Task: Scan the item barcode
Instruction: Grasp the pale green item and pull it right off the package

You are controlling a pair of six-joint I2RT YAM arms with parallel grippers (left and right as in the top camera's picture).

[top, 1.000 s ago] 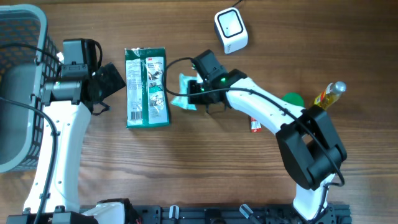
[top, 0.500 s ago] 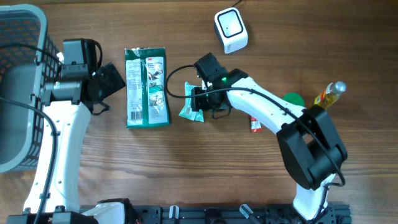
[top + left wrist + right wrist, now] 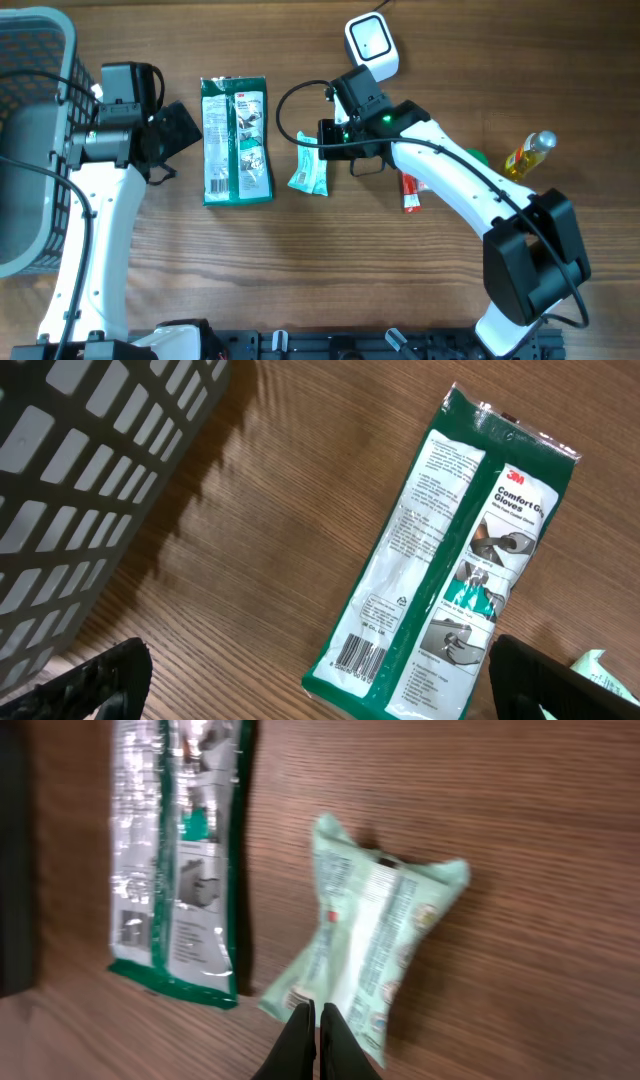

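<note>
A pale green pouch (image 3: 308,165) lies flat on the wooden table, left of my right gripper (image 3: 325,145). In the right wrist view the pouch (image 3: 365,945) is just beyond the gripper (image 3: 315,1018), whose fingers are pressed together with nothing between them. A white scanner (image 3: 371,47) stands at the back, near the right arm. A long green gloves pack (image 3: 236,140) lies further left, with its barcode (image 3: 360,655) facing up. My left gripper (image 3: 172,132) hovers at the pack's left side, wide open and empty (image 3: 320,678).
A grey slatted basket (image 3: 30,140) fills the left edge and shows in the left wrist view (image 3: 90,470). Around the right arm are a red sachet (image 3: 410,192), a green round thing (image 3: 474,158) and a yellow bottle (image 3: 528,153).
The right gripper opened and let go of the pale green pouch, which now lies on the table. It then drew back to the right and shut empty. The left arm stayed still.
</note>
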